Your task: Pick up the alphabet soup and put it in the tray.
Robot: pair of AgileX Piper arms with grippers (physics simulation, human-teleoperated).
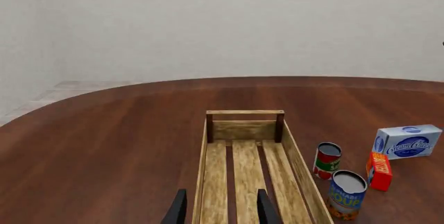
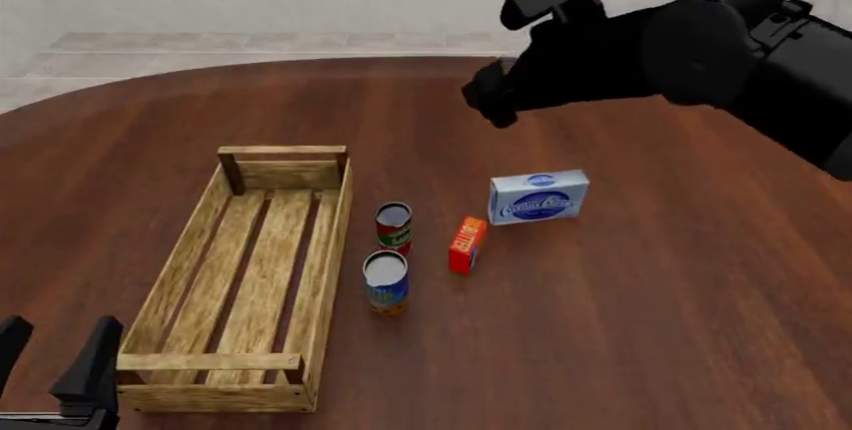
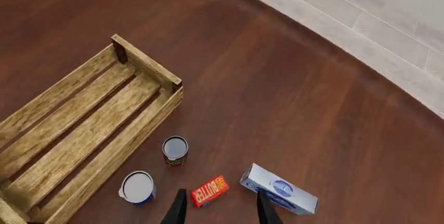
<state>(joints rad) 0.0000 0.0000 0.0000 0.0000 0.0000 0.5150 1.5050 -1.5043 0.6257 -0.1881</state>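
The alphabet soup (image 2: 386, 281) is a small can with a blue and orange-yellow label and a pale top. It stands upright on the table just right of the tray (image 2: 200, 240), a long wooden slatted crate with nothing in it. The soup also shows in the left wrist view (image 1: 345, 194) and the right wrist view (image 3: 137, 187). My left gripper (image 2: 51, 352) sits low at the tray's near end, open and holding nothing (image 1: 220, 208). My right gripper (image 2: 490, 101) hangs high above the far side of the table, open (image 3: 218, 208), well apart from the can.
A red-and-green can (image 2: 393, 226) stands just beyond the soup, close to the tray's right wall. An orange butter box (image 2: 465, 244) and a white-blue cream cheese box (image 2: 538, 197) lie to the right of the cans. The round wooden table ends near a pale wall.
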